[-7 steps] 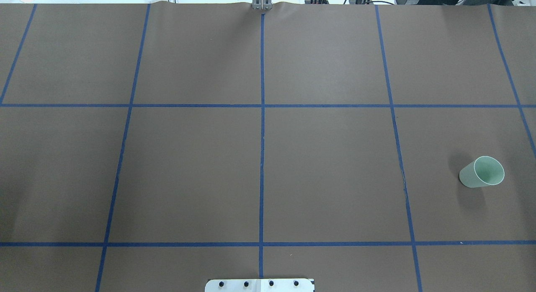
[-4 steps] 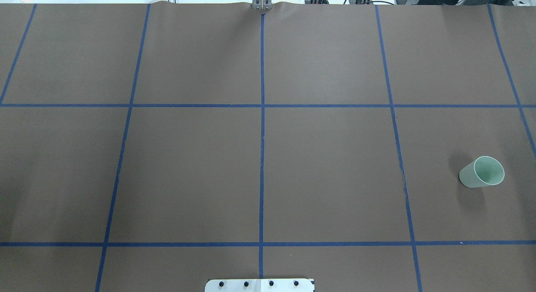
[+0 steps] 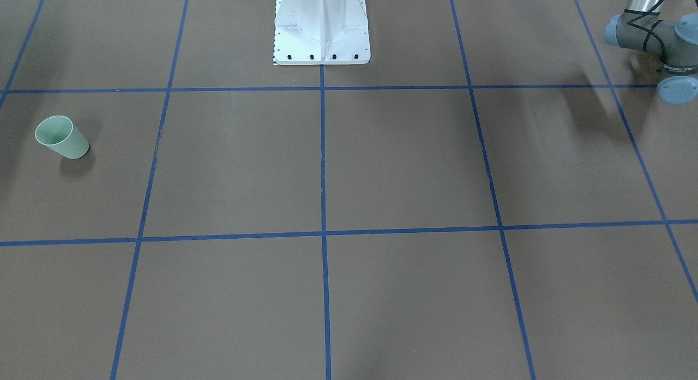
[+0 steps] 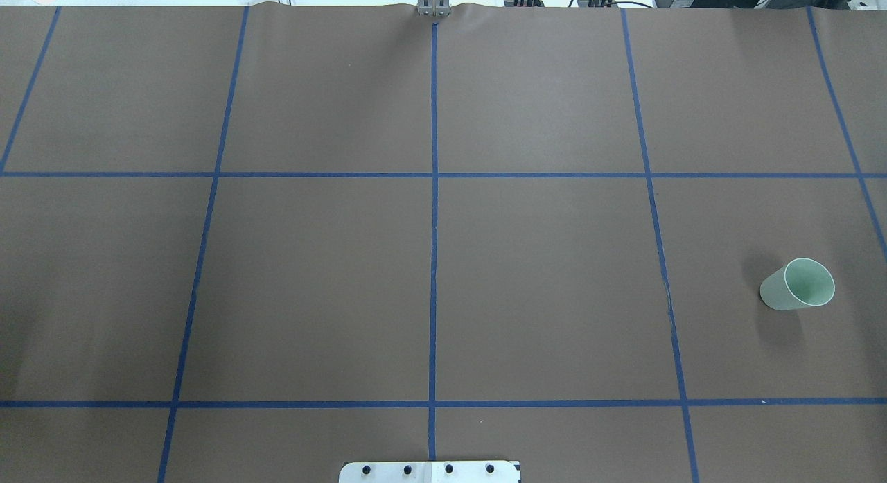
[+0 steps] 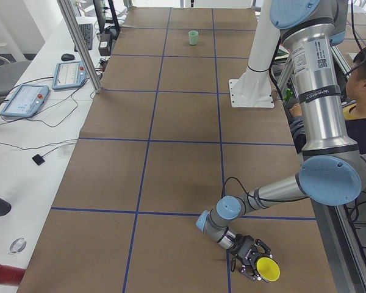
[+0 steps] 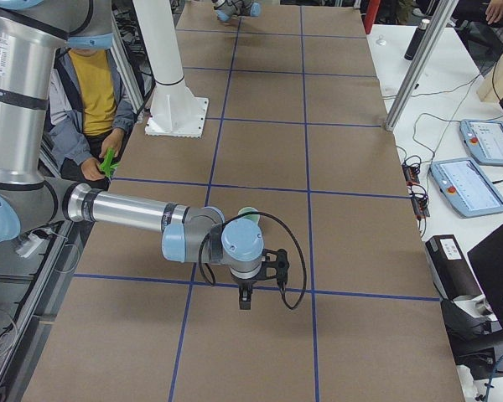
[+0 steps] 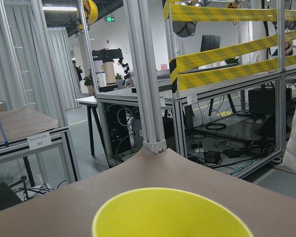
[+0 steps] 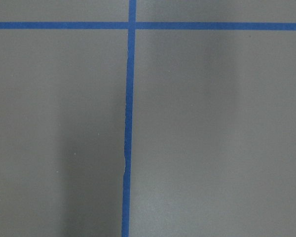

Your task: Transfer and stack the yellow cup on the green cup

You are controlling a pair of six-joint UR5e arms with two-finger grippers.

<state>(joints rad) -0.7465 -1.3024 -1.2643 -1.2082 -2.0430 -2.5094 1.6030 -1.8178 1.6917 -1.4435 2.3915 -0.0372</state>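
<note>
Hand around yellow cup; closure unclear.

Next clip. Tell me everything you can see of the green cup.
The green cup is a small, pale mint tumbler, plain and smooth. It looks like plastic and tapers to a narrower base. It stands upright with its mouth up, and the inside looks empty. It sits on the brown paper-covered table, far out on the robot's right side, inside a square of the grid and clear of the blue tape lines. Nothing but the table touches it.
</note>
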